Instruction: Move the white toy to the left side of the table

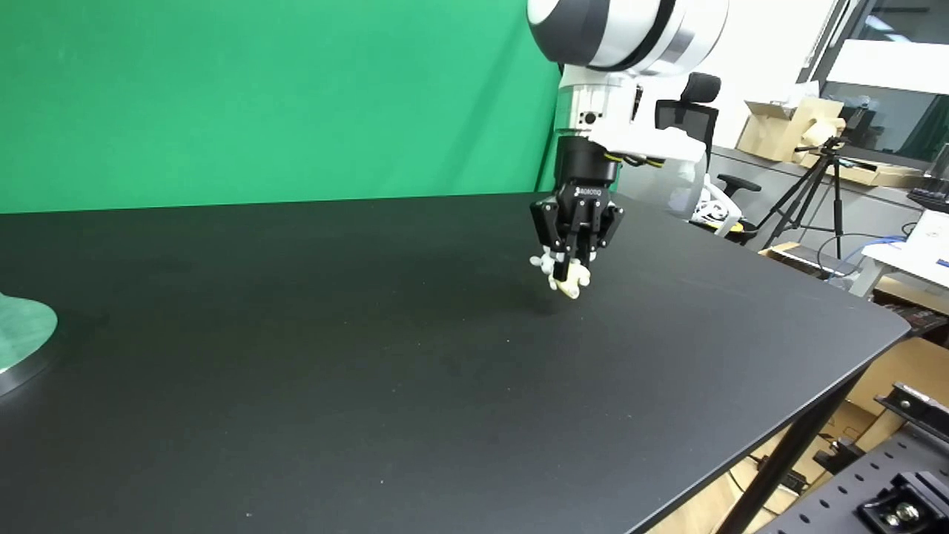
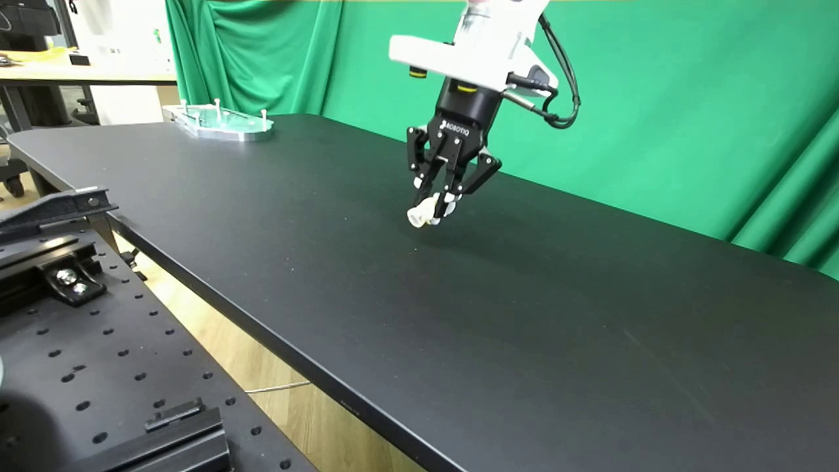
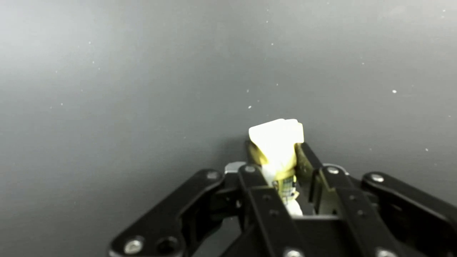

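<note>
The white toy is small and lumpy with short protrusions. It shows in both exterior views (image 1: 573, 285) (image 2: 421, 214) and, overexposed, in the wrist view (image 3: 277, 134). My gripper (image 1: 569, 268) points down and is shut on the toy, as the wrist view (image 3: 275, 150) also shows. The toy sits between the two fingers, and parts of it stick out past the tips. Fingers hide its middle. A faint shadow below suggests the toy is a little above the black table (image 1: 445, 386). The table also shows in an exterior view (image 2: 524, 341).
A pale greenish round disc (image 1: 22, 330) lies at the table's edge of view. A clear greenish plate with white pegs (image 2: 219, 128) stands at a far corner. A perforated grey board (image 2: 131, 367) runs beside the table. A green backdrop (image 1: 259, 96) rises behind it.
</note>
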`<state>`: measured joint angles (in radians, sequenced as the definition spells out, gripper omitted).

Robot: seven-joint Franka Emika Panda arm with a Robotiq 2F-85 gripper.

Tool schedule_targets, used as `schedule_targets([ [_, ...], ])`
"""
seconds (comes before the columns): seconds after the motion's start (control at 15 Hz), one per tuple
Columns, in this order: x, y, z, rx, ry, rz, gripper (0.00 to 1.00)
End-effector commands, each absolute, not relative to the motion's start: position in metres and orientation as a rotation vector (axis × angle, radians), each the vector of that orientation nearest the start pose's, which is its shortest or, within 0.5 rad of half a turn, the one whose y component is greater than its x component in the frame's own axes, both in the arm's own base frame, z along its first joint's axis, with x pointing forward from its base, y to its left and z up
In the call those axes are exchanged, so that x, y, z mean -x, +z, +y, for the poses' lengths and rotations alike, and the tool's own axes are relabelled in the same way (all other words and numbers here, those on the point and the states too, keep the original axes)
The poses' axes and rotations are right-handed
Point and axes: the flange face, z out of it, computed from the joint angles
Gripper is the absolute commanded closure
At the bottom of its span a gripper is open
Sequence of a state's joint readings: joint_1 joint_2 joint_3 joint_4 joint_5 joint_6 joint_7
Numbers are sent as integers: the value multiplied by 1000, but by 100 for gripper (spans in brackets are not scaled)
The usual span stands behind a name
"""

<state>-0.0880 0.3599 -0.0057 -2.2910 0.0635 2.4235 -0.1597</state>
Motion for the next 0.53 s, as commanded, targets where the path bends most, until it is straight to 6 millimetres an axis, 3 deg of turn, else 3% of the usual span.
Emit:
schedule_targets([
  [0.0,-519,226,-36,3034,330,-67,93],
  [0.2,-536,248,-21,2987,393,-81,93],
  [0.47,-559,260,-11,2905,506,-71,93],
])
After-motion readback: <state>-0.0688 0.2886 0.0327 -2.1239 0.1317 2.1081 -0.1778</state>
